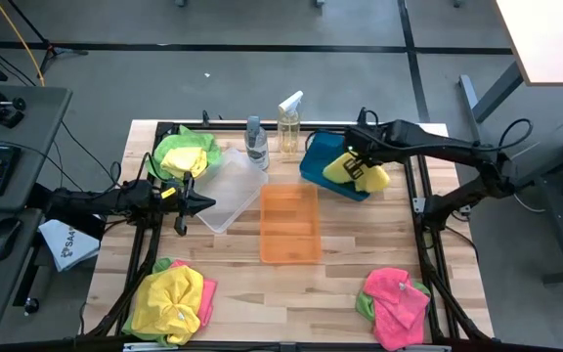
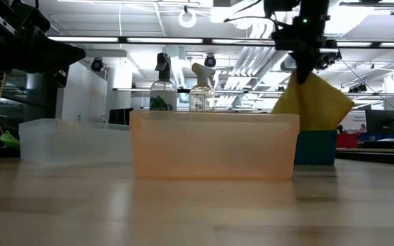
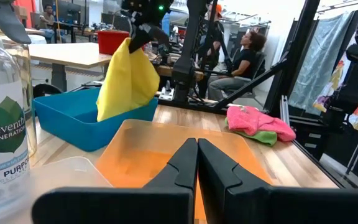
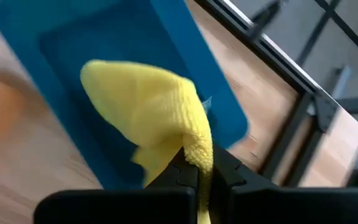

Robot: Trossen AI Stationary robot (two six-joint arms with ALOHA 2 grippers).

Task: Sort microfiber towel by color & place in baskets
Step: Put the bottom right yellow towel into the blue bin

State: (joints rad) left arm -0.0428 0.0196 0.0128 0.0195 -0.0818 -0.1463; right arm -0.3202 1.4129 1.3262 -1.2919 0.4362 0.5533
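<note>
A yellow microfiber towel [image 1: 350, 168] hangs from my right gripper [image 1: 362, 159] over the teal basket [image 1: 313, 156] at the far right; the gripper is shut on it. My left gripper [image 1: 206, 203] hovers shut at the clear basket's [image 1: 231, 186] near-left edge, touching nothing. The orange basket [image 1: 289, 223] sits at the table's middle. A green towel with some yellow [image 1: 186, 154] lies far left. A yellow, pink and green pile [image 1: 169, 298] lies near left, and a pink and green pile [image 1: 396, 293] near right. My right gripper pinches a bunched fold at the yellow towel's top [image 4: 197, 146] between its two fingers, coming from above and pointing down. The towel [image 2: 313, 99] hangs slack below the fingers, its lower end dropping behind the teal basket's rim [image 3: 92, 112]; whether it touches the bottom I cannot tell.
Two spray bottles [image 1: 256, 142] [image 1: 289, 122] stand at the far edge between the clear and teal baskets. A black frame rail runs along the table's sides. People sit at desks in the room beyond the table. Bare wood lies near the front, between the two piles.
</note>
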